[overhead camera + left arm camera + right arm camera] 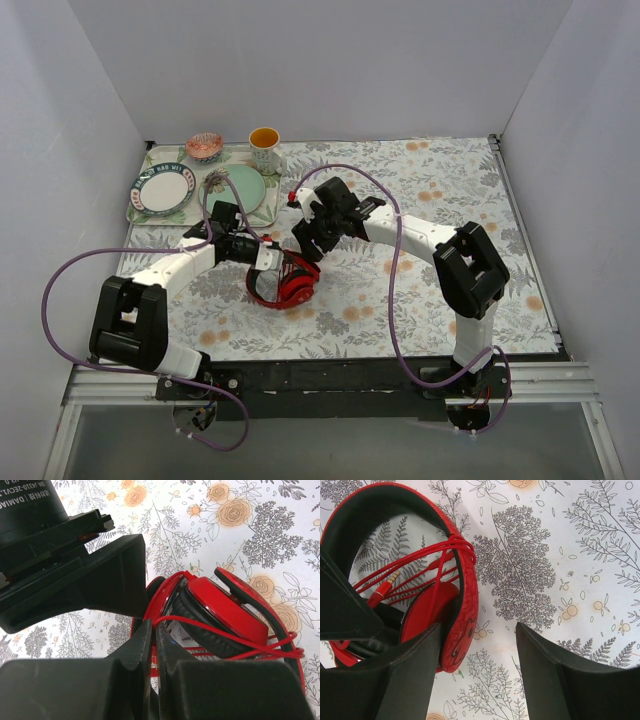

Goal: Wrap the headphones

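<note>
Lying on the floral-patterned desk (420, 200), the red over-ear headphones (285, 285) are judged light and best taken by the stiff headband (467, 605); their limp thin red cable (460, 544) is pinched by the left end effector (152, 630), while the right end effector (479, 627) is held apart.

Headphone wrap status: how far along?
Done: the cable already loops several times around the headband of the headphones. In hand: the left gripper is shut on a strand of cable; the right gripper is open beside the headband, holding nothing. Left: the plug end hangs loose, not tucked.
</note>
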